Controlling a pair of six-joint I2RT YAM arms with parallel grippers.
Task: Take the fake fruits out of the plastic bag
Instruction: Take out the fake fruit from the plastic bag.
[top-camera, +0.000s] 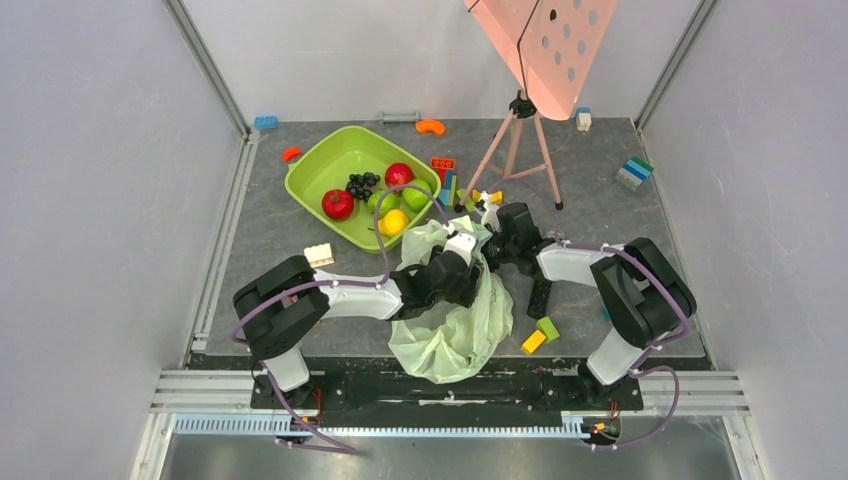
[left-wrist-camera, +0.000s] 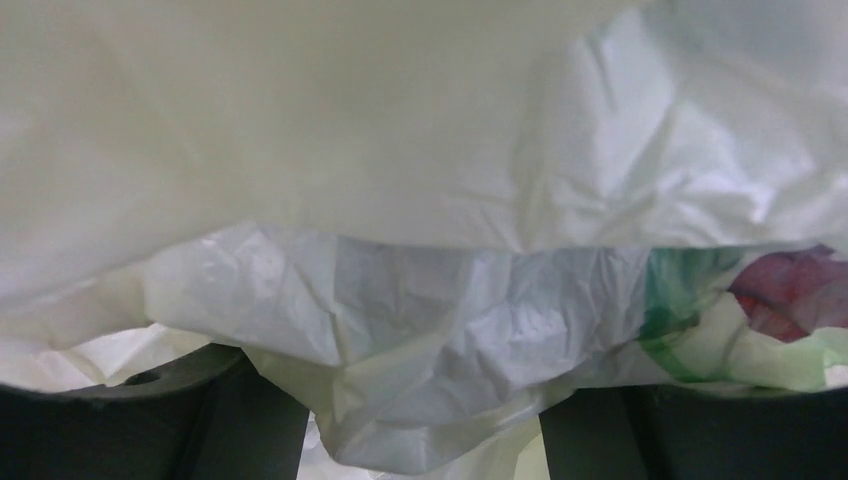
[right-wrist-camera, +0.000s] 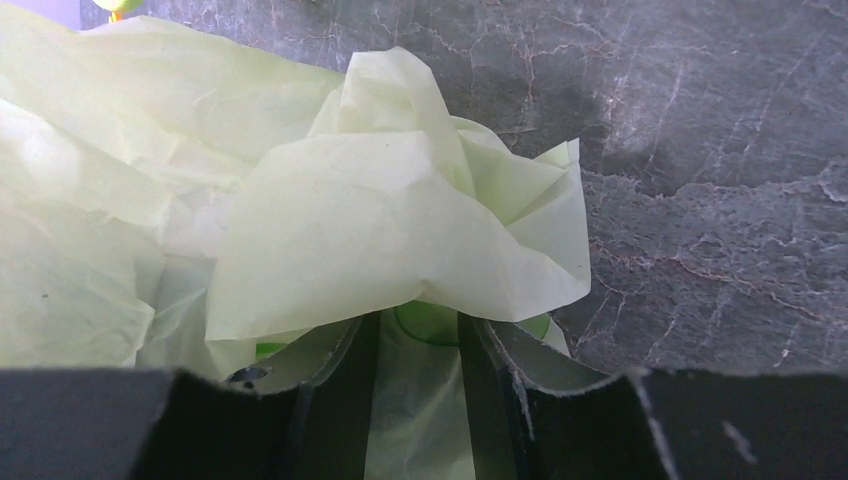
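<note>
The plastic bag (top-camera: 455, 335) lies crumpled on the near middle of the table (top-camera: 620, 230), between the two arms, and its lower part reaches to the table's front edge. The right gripper (right-wrist-camera: 420, 350) is at the far upper edge of the bag. Its fingers (right-wrist-camera: 335, 400) are closing on a bunched fold of the film, which rises out of them in a loose puff. The left gripper (left-wrist-camera: 420, 430) is pushed into the bag from the left. Its fingers (left-wrist-camera: 235, 420) are spread wide, with film filling the gap and hanging over the camera. On the right of that view a dark red and green patch shows through the film; I cannot tell what it is.

Behind the bag, to the left, stands a lime-green tub (top-camera: 330, 160). In it lie the black grape bunch (top-camera: 362, 184) and a round green fruit (top-camera: 416, 194), together with a red tomato (top-camera: 338, 204), a red apple (top-camera: 399, 175) and a yellow fruit (top-camera: 393, 222). A tripod (top-camera: 512, 150) stands farther back on the right.
</note>
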